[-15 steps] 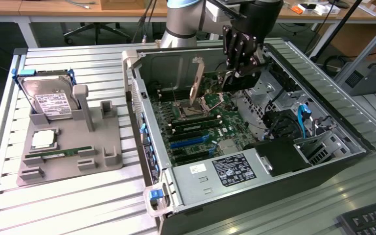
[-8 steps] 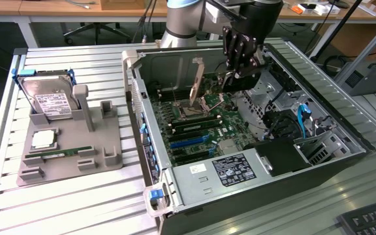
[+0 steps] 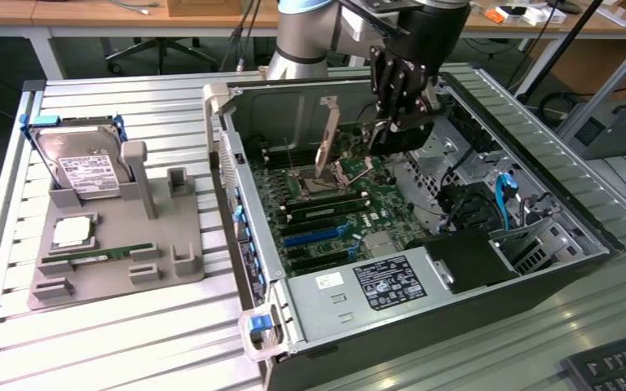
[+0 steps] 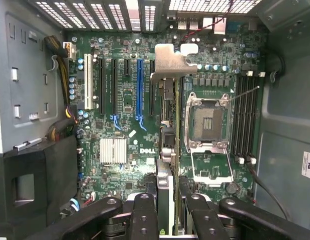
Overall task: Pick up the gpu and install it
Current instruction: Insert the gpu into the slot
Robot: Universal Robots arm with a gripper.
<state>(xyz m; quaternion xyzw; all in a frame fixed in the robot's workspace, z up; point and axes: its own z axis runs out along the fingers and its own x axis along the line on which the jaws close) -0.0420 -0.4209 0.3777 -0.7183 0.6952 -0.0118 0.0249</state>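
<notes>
The gpu (image 4: 167, 145) hangs edge-on inside the open computer case (image 3: 250, 106), above the green motherboard (image 4: 124, 100). Its silver end bracket (image 4: 171, 61) points toward the case's vented rear wall. My gripper (image 4: 168, 212) is shut on the card, with one black finger (image 4: 143, 216) on each side of it. In the exterior view the gripper (image 3: 398, 129) reaches down into the case. There the gpu (image 3: 384, 140) shows a dark face, and its bracket (image 3: 328, 130) stands upright at the exterior view's left end. The card hovers over the strip between the expansion slots and the CPU socket (image 4: 207, 120).
A grey fixture (image 3: 172, 244) at the exterior view's left holds a silver hard drive (image 3: 82, 169), a CPU chip (image 3: 72, 232) and a green memory stick (image 3: 95, 255). Black and blue expansion slots (image 4: 139, 85) lie beside the card. A power supply (image 3: 368, 289) fills the case's near end. A keyboard (image 3: 618, 371) sits nearby.
</notes>
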